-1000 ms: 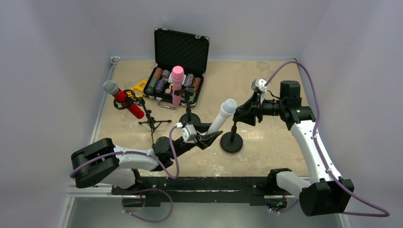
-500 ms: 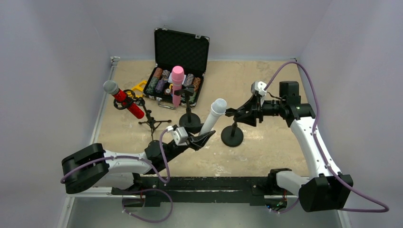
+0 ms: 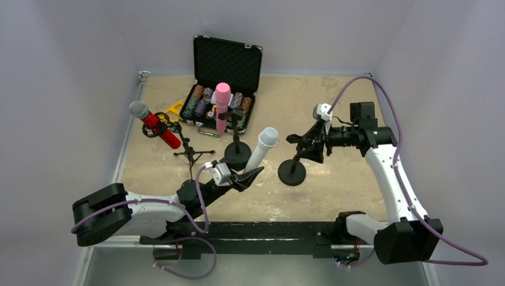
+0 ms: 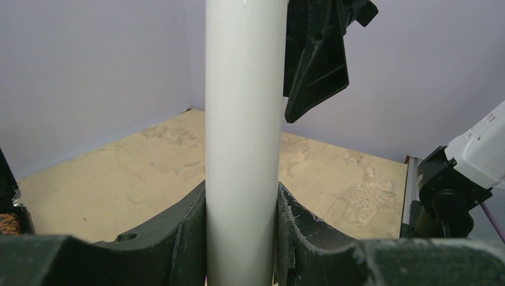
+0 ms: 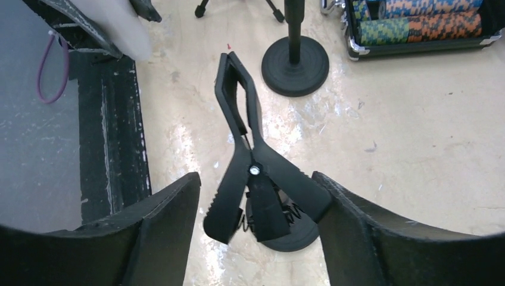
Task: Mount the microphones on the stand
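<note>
The left gripper (image 3: 244, 175) is clamped low on the shaft of the white mic (image 3: 259, 150), which rises tilted up and away from it, grey head on top. The shaft is a smooth, glossy, rigid tube, probably light but slippery, so it could twist or slide in the hold. Gripping it low leaves the middle of the barrel free for the clip, which seems the right place. Just beyond the mic's head, the right gripper (image 5: 255, 182) is spread wide astride the handles of the black spring clip (image 5: 238, 101) on the stand (image 3: 292, 171). The clip looks pinched closed, so it likely needs a firm squeeze first, and the stand may tip under a sideways push. Past the left gripper and to its left, the pink mic (image 3: 222, 101) and red mic (image 3: 156, 124) sit on their own stands, crowding that side. Bare surface (image 3: 339, 107) shows beyond and beside the right gripper.
</note>
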Robot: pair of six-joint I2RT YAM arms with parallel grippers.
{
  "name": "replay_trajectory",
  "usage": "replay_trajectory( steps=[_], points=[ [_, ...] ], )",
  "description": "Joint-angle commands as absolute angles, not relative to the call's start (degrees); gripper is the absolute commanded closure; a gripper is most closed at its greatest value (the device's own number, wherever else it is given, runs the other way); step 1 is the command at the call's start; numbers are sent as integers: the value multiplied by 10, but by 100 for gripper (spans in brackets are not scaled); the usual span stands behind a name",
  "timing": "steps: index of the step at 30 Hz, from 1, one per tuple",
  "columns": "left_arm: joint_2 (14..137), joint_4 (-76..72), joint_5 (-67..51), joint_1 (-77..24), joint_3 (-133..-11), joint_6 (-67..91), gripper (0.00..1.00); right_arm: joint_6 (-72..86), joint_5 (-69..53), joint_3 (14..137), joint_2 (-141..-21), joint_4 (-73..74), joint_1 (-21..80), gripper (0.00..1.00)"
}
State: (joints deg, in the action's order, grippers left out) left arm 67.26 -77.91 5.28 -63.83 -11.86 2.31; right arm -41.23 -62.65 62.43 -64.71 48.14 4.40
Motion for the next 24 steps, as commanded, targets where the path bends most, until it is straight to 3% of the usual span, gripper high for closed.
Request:
replay_trajectory(
  steps=[1,11,24],
  points=[
    [665,-816,59,-640,-118,14,100,-455,-610,660,-650,543,39,26],
    [663,-816,60,-640,-111,14,100,-543,-603,723,-674,641,25,8],
    [658,-816,58,-640,-101,12,100,-564,-597,774,-677,683,18,3]
  ],
)
